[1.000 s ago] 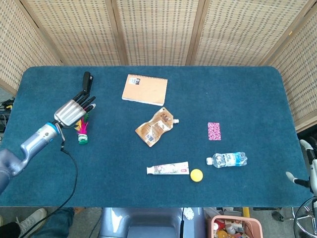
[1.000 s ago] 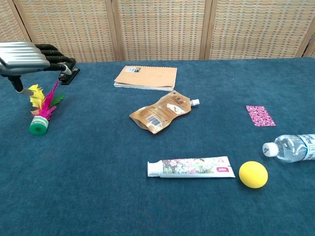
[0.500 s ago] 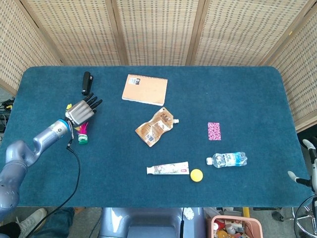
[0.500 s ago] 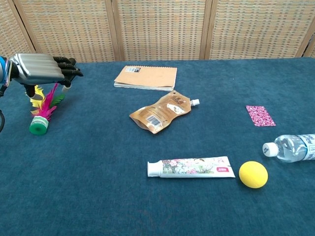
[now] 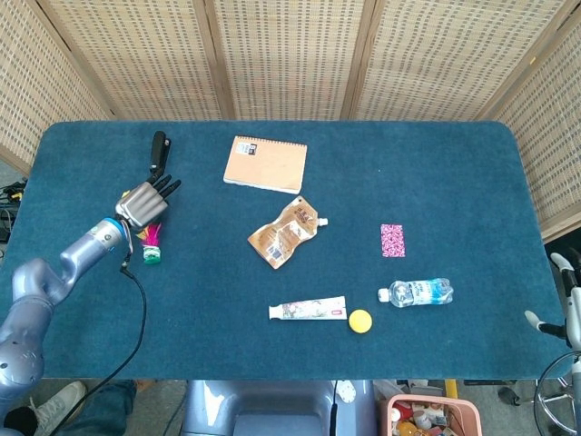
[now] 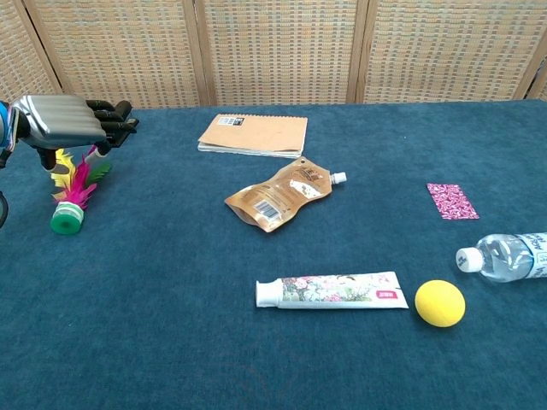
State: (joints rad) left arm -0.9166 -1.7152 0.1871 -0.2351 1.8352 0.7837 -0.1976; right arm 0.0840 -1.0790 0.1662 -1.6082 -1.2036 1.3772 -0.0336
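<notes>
Compared with one second ago, the left hand has come lower and a little nearer to the robot, and it now hovers directly above the pink and yellow feathered shuttlecock with the green base. Its fingers are stretched forward and held apart, holding nothing. The shuttlecock lies on the blue counter under the palm, its feathers just below the hand; whether they touch, I cannot tell. The black oblong clip lies just beyond the fingertips.
</notes>
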